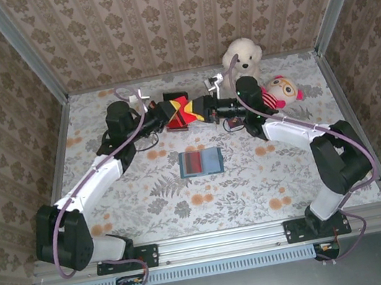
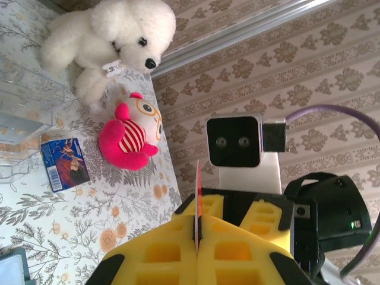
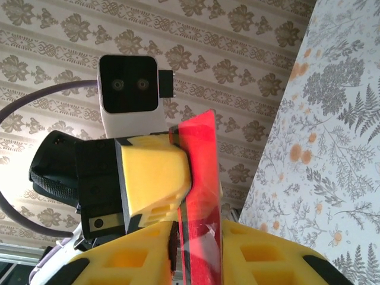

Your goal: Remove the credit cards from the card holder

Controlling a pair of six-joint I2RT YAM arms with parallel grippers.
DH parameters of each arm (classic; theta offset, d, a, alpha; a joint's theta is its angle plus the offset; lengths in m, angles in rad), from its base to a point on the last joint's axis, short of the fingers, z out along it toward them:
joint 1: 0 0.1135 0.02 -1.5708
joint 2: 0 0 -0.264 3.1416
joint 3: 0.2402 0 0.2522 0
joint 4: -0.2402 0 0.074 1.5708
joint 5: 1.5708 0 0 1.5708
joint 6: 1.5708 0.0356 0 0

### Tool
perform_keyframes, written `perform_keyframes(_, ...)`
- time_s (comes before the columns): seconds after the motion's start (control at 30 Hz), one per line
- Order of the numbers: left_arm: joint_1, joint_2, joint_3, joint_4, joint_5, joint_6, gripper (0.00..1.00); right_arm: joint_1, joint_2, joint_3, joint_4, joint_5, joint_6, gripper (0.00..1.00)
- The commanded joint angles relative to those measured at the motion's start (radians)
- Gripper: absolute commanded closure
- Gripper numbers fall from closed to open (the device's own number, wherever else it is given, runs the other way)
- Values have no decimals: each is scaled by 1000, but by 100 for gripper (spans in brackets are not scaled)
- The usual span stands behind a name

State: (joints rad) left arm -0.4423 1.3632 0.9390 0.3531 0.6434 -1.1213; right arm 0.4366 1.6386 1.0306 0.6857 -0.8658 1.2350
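Mid hand-off here, up off the surface (image 1: 256,183) at the far side: my left gripper (image 2: 196,234) is pressed together on the red card (image 3: 199,172), and my right gripper (image 3: 199,243) is still closing on the same card from the opposite end. The card is held roughly flat between us, long axis roughly across the line from one gripper to the other, so I reckon one side has to let go once the other has hold. The holder (image 1: 201,162) lies open on the surface, closer to my bases and about midway between the arms, so neither is clearly nearer; something reddish seems to sit in it. A blue card (image 2: 64,163) lies flat near the doll (image 1: 281,91), with the bear (image 1: 241,53) behind. Something black and reddish blocks the way straight down.
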Motion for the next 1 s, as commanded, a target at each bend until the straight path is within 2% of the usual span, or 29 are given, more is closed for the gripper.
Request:
perform_keyframes(0.0, 15, 10, -14, 26, -48, -24, 100, 17, 3, -13, 90, -2, 16, 76)
perform_keyframes(0.2, 39, 22, -21, 31, -37, -36, 100, 22, 21, -22, 97, 18, 15, 81)
perform_keyframes(0.33, 51, 24, -33, 27, -23, -38, 97, 22, 33, -18, 109, 39, 7, 95)
perform_keyframes(0.43, 56, 17, -25, -63, -30, -1, 85, 22, 35, -1, 72, 46, -47, 100)
perform_keyframes(0.5, 64, 10, -20, -146, -47, 46, 73, 22, 33, 22, -23, 53, -126, 100)
perform_keyframes(0.67, 107, -18, -60, -309, -117, 173, 28, 22, 30, 96, -347, 103, -411, 100)
perform_keyframes(0.73, 129, -29, -86, -349, -157, 227, 16, 22, 32, 124, -453, 141, -526, 100)
perform_keyframes(0.87, 169, -71, -145, -412, -286, 336, 1, 22, 41, 175, -622, 236, -776, 100)
perform_keyframes(0.97, 193, -87, -172, -466, -339, 389, 0, 21, 55, 203, -684, 280, -928, 100)
